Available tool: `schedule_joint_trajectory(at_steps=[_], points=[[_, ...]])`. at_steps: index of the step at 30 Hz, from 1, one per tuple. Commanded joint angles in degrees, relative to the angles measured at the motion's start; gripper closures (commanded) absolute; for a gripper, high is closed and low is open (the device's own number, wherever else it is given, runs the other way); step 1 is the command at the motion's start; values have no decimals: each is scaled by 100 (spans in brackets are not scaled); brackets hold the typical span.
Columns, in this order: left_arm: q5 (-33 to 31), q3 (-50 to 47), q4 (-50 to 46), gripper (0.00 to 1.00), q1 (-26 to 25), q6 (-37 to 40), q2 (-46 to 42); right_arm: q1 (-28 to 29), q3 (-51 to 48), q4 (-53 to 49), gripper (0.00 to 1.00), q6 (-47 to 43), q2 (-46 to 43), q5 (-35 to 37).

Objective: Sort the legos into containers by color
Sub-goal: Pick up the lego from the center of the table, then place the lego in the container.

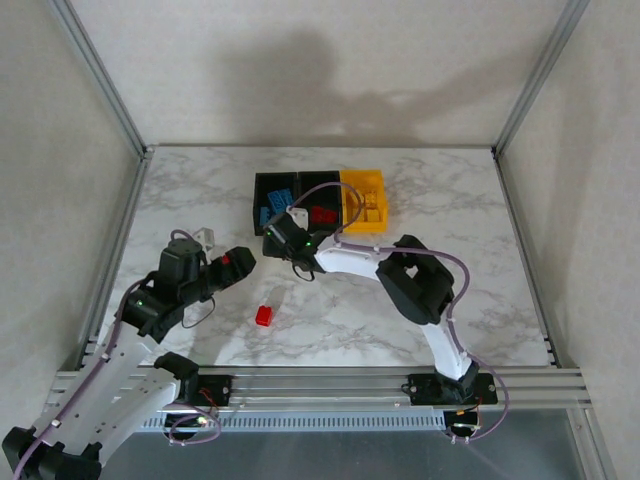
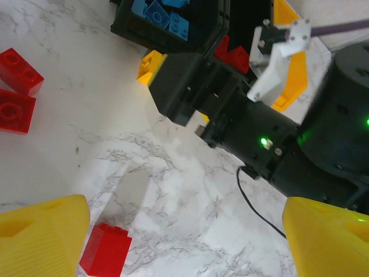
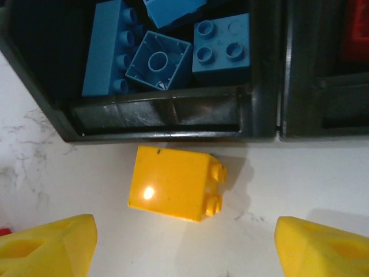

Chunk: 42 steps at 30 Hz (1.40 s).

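White marbled desk (image 1: 440,220) carries everything. At its far middle is a row of three open plastic bins: black bin with blue bricks (image 1: 257,205) on the left, black bin with red bricks (image 1: 318,177) in the middle, yellow bin (image 1: 383,208) on the right. The right arm (image 1: 410,285) reaches across to the row's left end, and the right pincer (image 1: 272,240) sits just in front of the blue-filled bin. The left pincer (image 1: 240,262) hangs near it over bare desk, jaws wide, nothing between them.

In the right wrist view the right pincer (image 3: 184,254) is wide open and empty, its yellow fingertips (image 3: 49,248) well apart. A small yellow studded brick (image 3: 176,184) lies on the desk straight ahead of the gap, between the fingertips and the black bin's front wall. It is just beside that wall; touching or not, cannot tell. It lies on its side, studs aimed at one fingertip, longer side running finger to finger along the closing line. By my read it fits the gap as it stands.

The right arm is clearly nearer. Likely next: go forward and down, close on the brick, carry it right past the red-filled bin to the yellow bin. Risk: the wall is close behind, so fingertips may bump the rim.

A small red brick (image 2: 106,251) sits on the desk beside one fingertip of the left pincer. Two more red bricks (image 2: 17,72) lie farther off.
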Motion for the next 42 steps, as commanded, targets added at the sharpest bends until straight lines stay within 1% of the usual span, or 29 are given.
schedule_joint_trajectory(at_steps=[1,5,8,12,18,19,22,23,27,32,37,42], points=[[143,-73,-83,13,63,84,-75,43,487,-420,20,129,387,241],[127,-73,-87,14,75,84,-78,31,921,-691,23,100,741,338],[98,-82,-96,14,78,76,-72,-12,1105,-843,27,122,916,327],[93,-103,-87,14,86,67,-67,-53,1101,-848,36,98,968,341],[92,-152,3,14,85,14,-18,-27,862,-773,53,-84,756,396],[99,-160,21,14,83,6,-1,-12,792,-780,53,-93,694,418],[129,-167,87,14,80,-21,45,42,384,-702,54,-127,313,480],[152,-177,122,14,83,-38,64,49,175,-634,57,-136,136,496],[310,-293,390,14,64,-154,149,63,-629,-489,57,-176,-757,520],[386,-375,727,14,-63,-316,290,0,-1378,-569,57,-267,-1790,591],[201,-318,1061,15,-459,-488,561,-360,-1868,-706,57,-345,-2602,409],[-92,-134,1367,15,-1043,-621,1058,-1034,-1978,-720,57,-507,-3038,60]])
